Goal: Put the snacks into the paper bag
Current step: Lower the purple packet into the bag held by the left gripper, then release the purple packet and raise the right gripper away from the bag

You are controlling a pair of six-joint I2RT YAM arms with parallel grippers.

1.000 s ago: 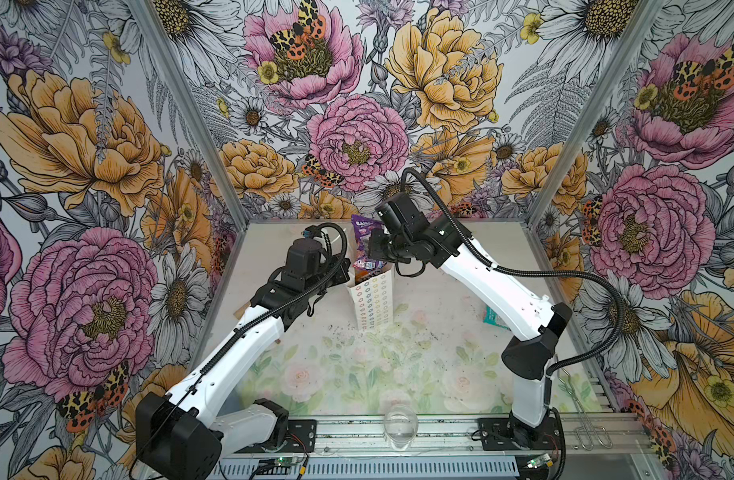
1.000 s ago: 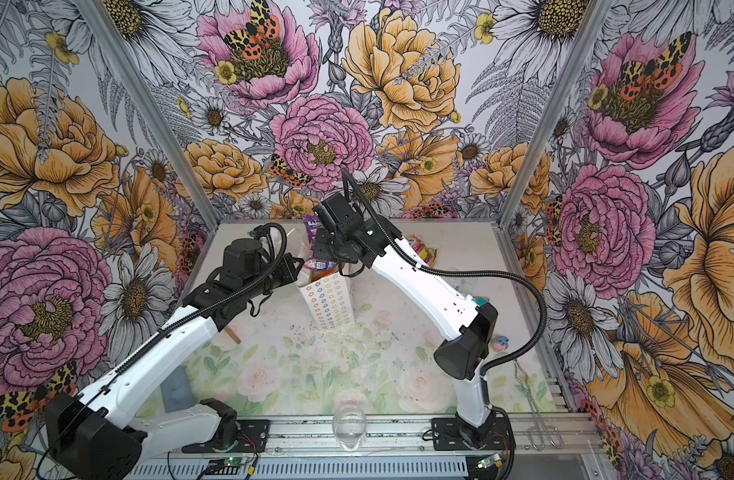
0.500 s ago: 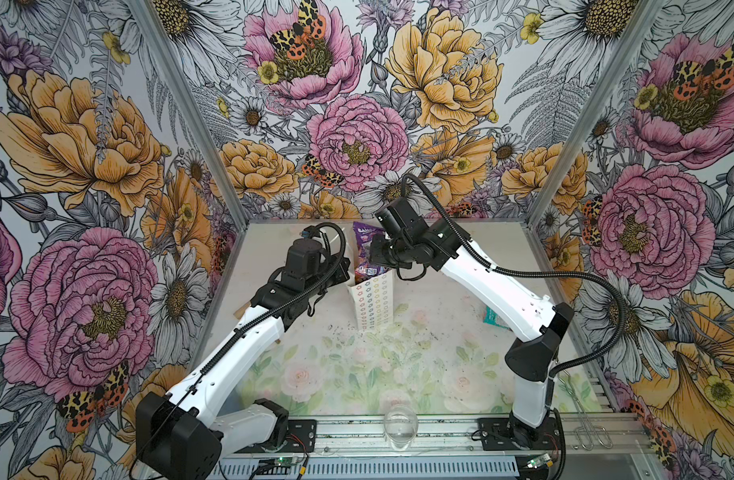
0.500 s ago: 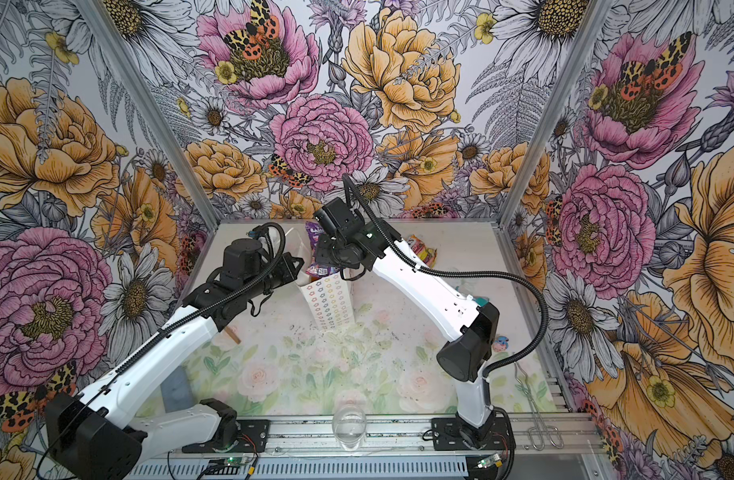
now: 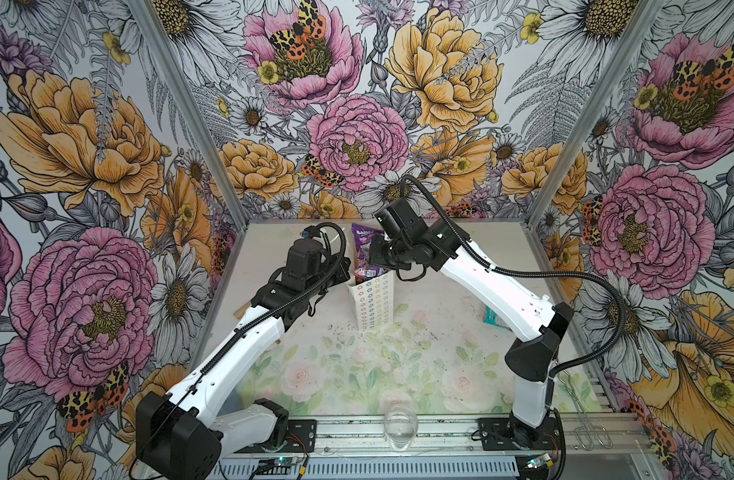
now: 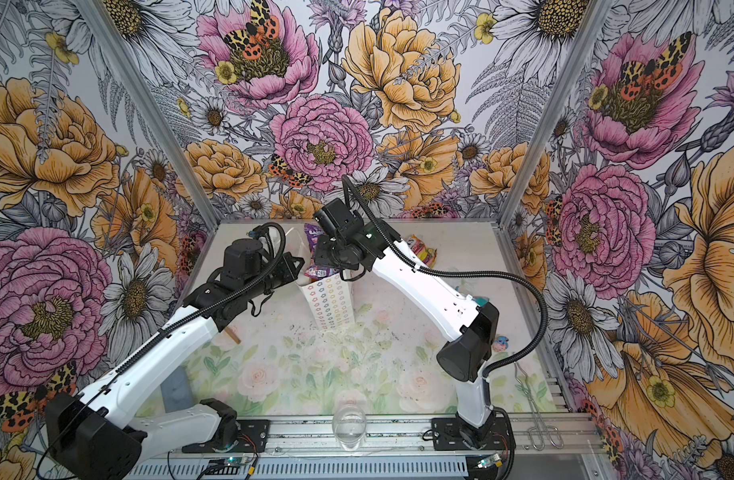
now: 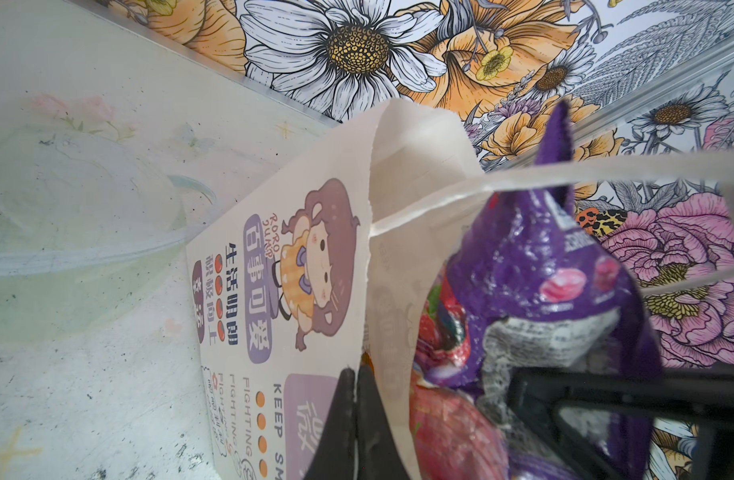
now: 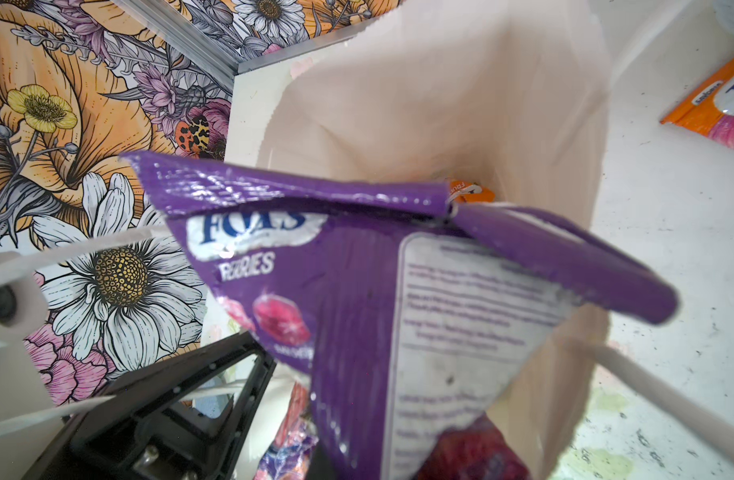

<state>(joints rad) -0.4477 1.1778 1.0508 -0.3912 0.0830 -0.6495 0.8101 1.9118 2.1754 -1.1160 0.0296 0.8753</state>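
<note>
Both grippers are clamped shut. Our right gripper (image 5: 374,259) holds the crinkly purple plastic packet (image 8: 340,291) over the mouth of the tall white paper bag (image 5: 375,301); our left gripper (image 7: 354,376) pinches its rim.

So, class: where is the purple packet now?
In both top views the purple packet pokes up from the mouth of the paper bag, at the back middle of the table, in the right pincer.

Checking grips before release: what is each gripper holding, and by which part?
The right gripper holds the purple packet by the end opposite its FOX'S logo. The left gripper pinches the paper bag at its top rim.
</note>
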